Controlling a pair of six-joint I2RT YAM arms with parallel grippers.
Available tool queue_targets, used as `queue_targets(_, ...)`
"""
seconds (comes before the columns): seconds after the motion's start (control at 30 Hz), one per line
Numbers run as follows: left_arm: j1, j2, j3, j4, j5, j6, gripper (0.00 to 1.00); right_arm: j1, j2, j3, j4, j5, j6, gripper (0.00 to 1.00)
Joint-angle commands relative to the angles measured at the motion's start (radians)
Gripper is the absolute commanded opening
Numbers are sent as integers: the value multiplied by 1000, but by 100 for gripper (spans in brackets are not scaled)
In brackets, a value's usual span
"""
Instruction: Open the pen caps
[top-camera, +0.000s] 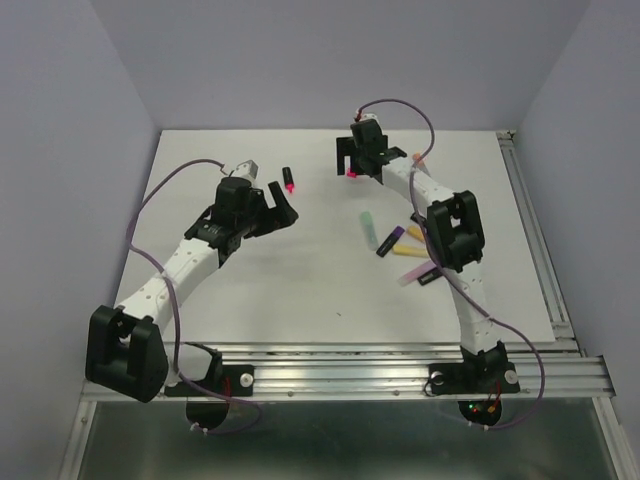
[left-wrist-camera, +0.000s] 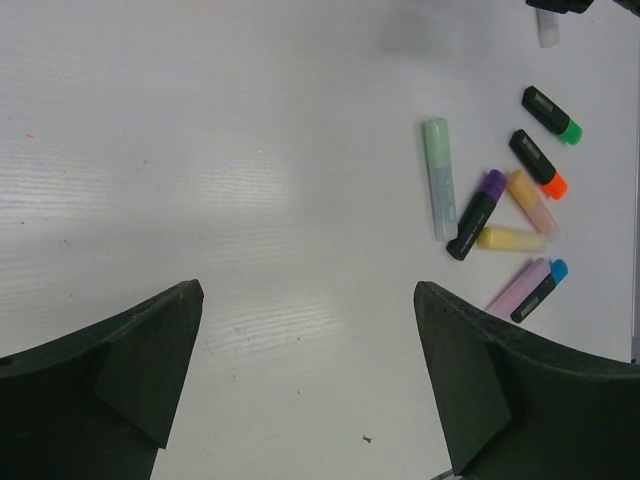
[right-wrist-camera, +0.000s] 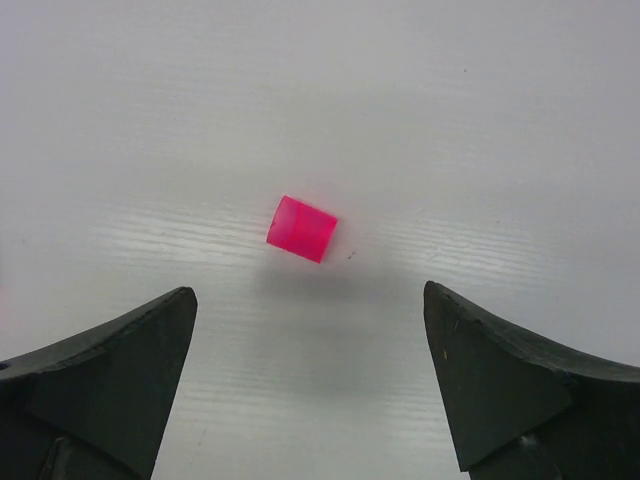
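White tabletop (top-camera: 300, 290) inside pale lilac walls. The right gripper (right-wrist-camera: 308, 295) gapes wide, holding nothing. A small, stubby, bright-pink plastic cap (right-wrist-camera: 302, 229) lies loose just ahead of its fingers, touching neither. The left gripper (left-wrist-camera: 308, 290) is likewise wide and empty, with capped highlighter pens (left-wrist-camera: 476, 215) clustered beyond its right finger. Likely risk: a clumsy nudge could roll the loose cap away or scatter the pens. Barrel labels are too small to read.
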Motion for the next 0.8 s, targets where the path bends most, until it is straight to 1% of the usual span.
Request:
queue_targets(0.0,-11,-72,-2,23,21,-14,99,-6,-204,-82,50,-3,22,100)
queue_targets(0.03,-11,-82,-6,20,21,-18,99,-6,-268,-115,60,-4,39,100)
queue_targets(0.07,-9,-92,-17,21,21,-22,99,-4,-316,-209,88,0,53,100)
queue_targets(0.1,-9,-115,-23,20,19,-24,99,-4,-362,-266,113,0,76,100)
queue_targets(0.13,-9,-126,-29,18,13,-27,99,-4,-479,-329,192,-1,87,100)
queue_targets(0.17,-9,-146,-39,13,10,-33,99,-4,-541,-494,246,-4,104,100)
queue_targets(0.23,-9,-161,-48,10,-10,-45,99,-4,-675,-665,357,-12,127,100)
queue_targets(0.27,-9,-174,-54,6,-16,-48,99,-4,-779,-732,464,-12,169,100)
queue_targets(0.3,-11,-177,-57,1,-20,-50,99,-4,-831,-858,495,-24,205,100)
queue_targets(0.4,-9,-189,-65,-14,-39,-57,99,-6,-957,-971,517,-75,295,100)
queue_targets(0.43,-11,-195,-66,-17,-40,-60,99,-7,-976,-1035,536,-110,285,100)
queue_targets(0.5,-9,-207,-77,-17,-44,-68,99,-7,-1011,-1084,554,-171,274,100)
queue_targets(0.6,-9,-229,-95,-22,-66,-82,99,-6,-1004,-1103,486,-181,257,100)
queue_targets(0.63,-11,-234,-99,-22,-80,-85,99,-6,-973,-1081,434,-188,245,100)
queue_targets(0.7,-9,-247,-111,-22,-90,-90,99,-6,-929,-1052,384,-219,211,100)
queue_targets(0.77,-11,-249,-117,-25,-90,-96,99,-4,-847,-996,311,-265,179,100)
